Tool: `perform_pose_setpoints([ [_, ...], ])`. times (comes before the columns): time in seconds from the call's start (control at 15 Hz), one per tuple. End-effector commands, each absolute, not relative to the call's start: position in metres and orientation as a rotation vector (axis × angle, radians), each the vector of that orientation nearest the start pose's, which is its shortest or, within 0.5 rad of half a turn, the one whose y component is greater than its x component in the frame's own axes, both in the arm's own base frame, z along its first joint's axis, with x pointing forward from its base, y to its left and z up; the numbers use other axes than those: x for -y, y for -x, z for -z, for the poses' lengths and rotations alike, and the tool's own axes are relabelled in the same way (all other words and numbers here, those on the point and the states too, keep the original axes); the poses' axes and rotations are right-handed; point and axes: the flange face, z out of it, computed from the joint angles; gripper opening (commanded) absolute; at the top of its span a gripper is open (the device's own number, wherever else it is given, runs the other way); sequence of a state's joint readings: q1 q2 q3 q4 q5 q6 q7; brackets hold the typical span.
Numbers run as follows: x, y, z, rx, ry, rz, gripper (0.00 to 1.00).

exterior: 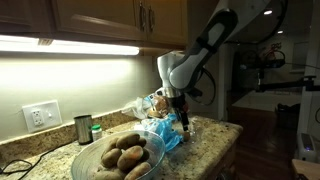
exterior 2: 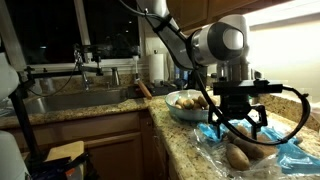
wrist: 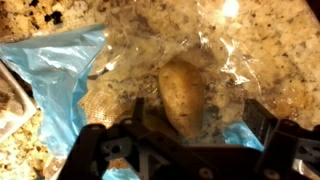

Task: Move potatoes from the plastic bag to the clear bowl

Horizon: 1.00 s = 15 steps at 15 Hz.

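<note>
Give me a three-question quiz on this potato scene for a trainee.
1. What does the clear bowl already hold?
2. The potato below the hand lies with: A the clear bowl; B the plastic bag; C the sink.
3. True or false: the hand is shut on that potato.
Key: 1 potatoes; 2 B; 3 false, the hand is open above it.
</note>
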<state>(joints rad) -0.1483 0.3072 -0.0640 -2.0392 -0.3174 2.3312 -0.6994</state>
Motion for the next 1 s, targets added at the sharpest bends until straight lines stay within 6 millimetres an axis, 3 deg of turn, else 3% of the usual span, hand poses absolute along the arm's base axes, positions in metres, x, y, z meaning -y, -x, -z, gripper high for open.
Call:
perform_pose_setpoints([
  [0.0,0.136,-0.572,-0.287,1.212,3.081,-0.205,1.0],
  [0.53,0.129,-0.578,-0.254,1.327,2.956,-0.238,1.0],
  [0.93,0.135,-0.578,-0.251,1.358,2.948,-0.259,1.0],
])
